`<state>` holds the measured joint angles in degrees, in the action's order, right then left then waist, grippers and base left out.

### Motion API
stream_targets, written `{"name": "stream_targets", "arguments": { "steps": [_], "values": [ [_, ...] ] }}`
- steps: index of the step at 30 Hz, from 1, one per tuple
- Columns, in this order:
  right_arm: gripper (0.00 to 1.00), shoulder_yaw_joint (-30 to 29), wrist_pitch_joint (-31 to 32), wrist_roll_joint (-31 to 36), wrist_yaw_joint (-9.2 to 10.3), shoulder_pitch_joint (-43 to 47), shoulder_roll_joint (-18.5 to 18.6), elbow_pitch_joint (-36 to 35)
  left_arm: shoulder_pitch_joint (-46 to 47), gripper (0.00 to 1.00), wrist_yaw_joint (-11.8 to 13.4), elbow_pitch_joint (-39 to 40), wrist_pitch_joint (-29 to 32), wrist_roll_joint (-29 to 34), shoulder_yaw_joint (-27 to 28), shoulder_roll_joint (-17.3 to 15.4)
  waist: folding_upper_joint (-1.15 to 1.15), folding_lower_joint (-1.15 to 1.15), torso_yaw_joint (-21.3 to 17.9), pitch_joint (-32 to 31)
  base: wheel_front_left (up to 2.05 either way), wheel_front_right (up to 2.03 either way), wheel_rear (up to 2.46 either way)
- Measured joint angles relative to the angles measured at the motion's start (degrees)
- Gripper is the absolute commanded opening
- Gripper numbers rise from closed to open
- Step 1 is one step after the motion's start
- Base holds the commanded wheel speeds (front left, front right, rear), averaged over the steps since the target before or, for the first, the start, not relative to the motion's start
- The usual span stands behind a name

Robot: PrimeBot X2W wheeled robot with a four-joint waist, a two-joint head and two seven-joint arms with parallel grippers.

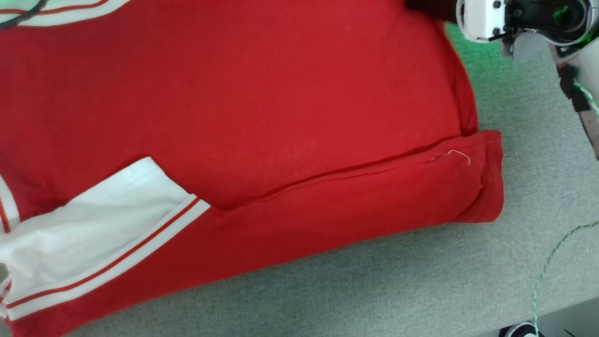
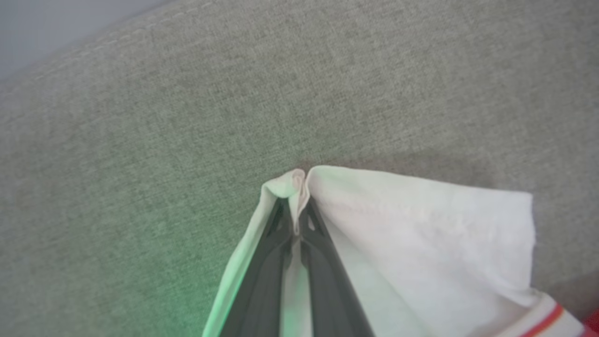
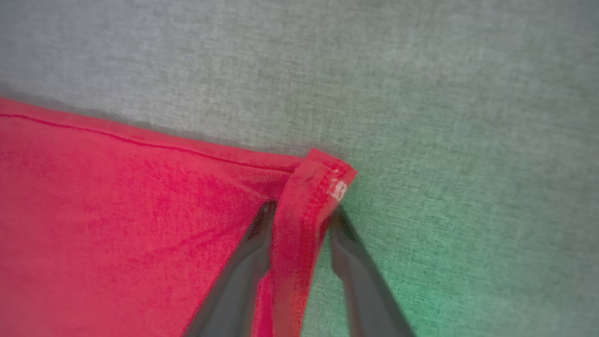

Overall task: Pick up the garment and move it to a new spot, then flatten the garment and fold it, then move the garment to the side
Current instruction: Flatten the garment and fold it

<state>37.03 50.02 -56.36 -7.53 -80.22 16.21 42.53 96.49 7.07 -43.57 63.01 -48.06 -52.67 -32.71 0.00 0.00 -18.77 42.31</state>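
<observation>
The garment point(image 1: 243, 107), a red jersey with white sleeves, lies spread on the grey padded surface point(image 1: 374, 285), its near long edge folded over itself. A white sleeve with red-striped trim point(image 1: 93, 234) rests at the lower left of the head view. In the left wrist view my left gripper point(image 2: 299, 206) is shut on a pinch of white sleeve cloth point(image 2: 412, 234), low over the surface. The right arm's wrist point(image 1: 514, 23) sits at the garment's far right corner. My right gripper point(image 3: 303, 210) stands open, with the red hem corner point(image 3: 304, 206) between its fingers.
Bare grey surface stretches along the near side and to the right of the garment. The surface's edge point(image 1: 561, 311) runs across the lower right corner, with a thin green-white cord point(image 1: 545, 267) hanging over it. A black cable point(image 1: 23, 16) crosses the top left.
</observation>
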Motion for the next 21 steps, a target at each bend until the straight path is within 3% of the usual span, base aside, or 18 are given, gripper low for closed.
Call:
{"name": "stream_targets", "arguments": {
  "steps": [7, 12, 21],
  "values": [
    [0.00, 1.3, -2.7, -0.5, 0.05, -0.6, 0.4, 0.9, -1.2, 0.00, -0.4, -0.4, -3.7, -1.3, 1.0, 0.6, 0.00, 0.00, 1.1, -1.0, 0.00, 0.00, 0.00],
    [0.00, 2.7, -8.6, -0.5, 0.05, 0.3, 2.0, -0.6, -2.8, 0.00, -1.9, -0.7, -8.7, -2.1, 1.9, 0.9, 0.00, 0.00, 2.0, -3.2, 0.00, 0.00, 0.00],
    [0.00, 6.8, -19.0, -1.4, 0.04, 6.3, 11.9, -10.0, -6.5, 0.00, -4.8, 2.6, -13.2, -5.5, 4.5, -0.8, 0.00, 0.00, 4.8, -8.7, 0.00, 0.00, 0.00]
  ]
}}
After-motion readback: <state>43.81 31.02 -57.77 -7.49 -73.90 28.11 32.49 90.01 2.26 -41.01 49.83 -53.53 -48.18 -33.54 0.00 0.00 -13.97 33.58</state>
